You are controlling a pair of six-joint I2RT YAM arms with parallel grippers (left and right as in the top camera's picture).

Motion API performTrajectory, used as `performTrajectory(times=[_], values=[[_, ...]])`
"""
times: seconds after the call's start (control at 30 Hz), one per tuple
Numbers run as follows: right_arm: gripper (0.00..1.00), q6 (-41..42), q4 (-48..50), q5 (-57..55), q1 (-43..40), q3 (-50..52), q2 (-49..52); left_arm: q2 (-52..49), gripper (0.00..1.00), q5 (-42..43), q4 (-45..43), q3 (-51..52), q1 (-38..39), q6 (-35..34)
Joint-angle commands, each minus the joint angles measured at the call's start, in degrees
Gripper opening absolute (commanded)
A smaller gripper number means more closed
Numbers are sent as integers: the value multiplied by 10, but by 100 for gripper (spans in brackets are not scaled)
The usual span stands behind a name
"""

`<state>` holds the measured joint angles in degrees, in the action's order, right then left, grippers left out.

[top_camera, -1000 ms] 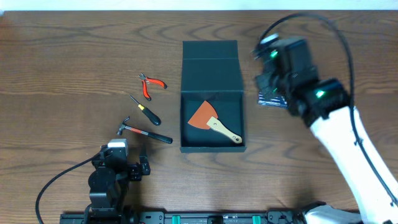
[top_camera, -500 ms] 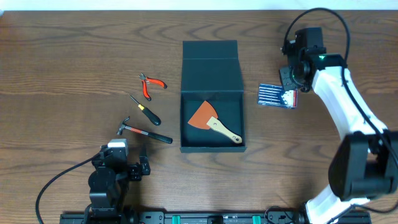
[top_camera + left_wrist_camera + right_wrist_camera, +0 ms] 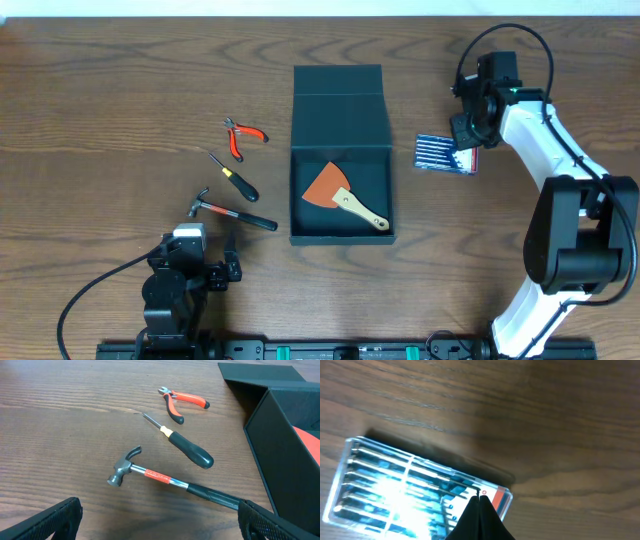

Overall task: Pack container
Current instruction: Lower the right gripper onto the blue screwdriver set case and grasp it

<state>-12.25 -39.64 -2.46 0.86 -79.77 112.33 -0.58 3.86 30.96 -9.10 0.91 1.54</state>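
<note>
The container [image 3: 338,100] is a dark square box with its flap lid open at mid-table; an orange scraper [image 3: 340,195] with a wooden handle lies inside. Red pliers [image 3: 243,135], a black screwdriver [image 3: 233,176] and a hammer [image 3: 232,212] lie left of it. They also show in the left wrist view: pliers [image 3: 177,401], screwdriver [image 3: 185,447], hammer [image 3: 165,480], container wall [image 3: 290,460]. My left gripper [image 3: 157,520] is open and empty, near the hammer. My right gripper [image 3: 479,505] is shut, its tip over the right end of a blue packet [image 3: 410,490].
The blue striped packet [image 3: 445,153] lies right of the container, with my right gripper [image 3: 468,130] at its right end. My left arm [image 3: 185,265] rests at the front left edge. Bare wooden table surrounds the tools.
My right arm has swung from beside the box to the right and come down, so the packet shows and the shut gripper sits over its right end. The left arm has not moved.
</note>
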Motion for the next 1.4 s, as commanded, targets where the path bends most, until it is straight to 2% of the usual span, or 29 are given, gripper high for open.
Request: performTrajectory(times=[0.0,0.93,1.37], values=[[1,-11,1,14,-12,-1,22,3,98,-5,-2,7,1,4],[1,-16,45,14,-21,-1,61,3,99,-5,-2,7,1,4],[1,13,-103,14,-10,-1,61,3,99,-5,-2,7,1,4]])
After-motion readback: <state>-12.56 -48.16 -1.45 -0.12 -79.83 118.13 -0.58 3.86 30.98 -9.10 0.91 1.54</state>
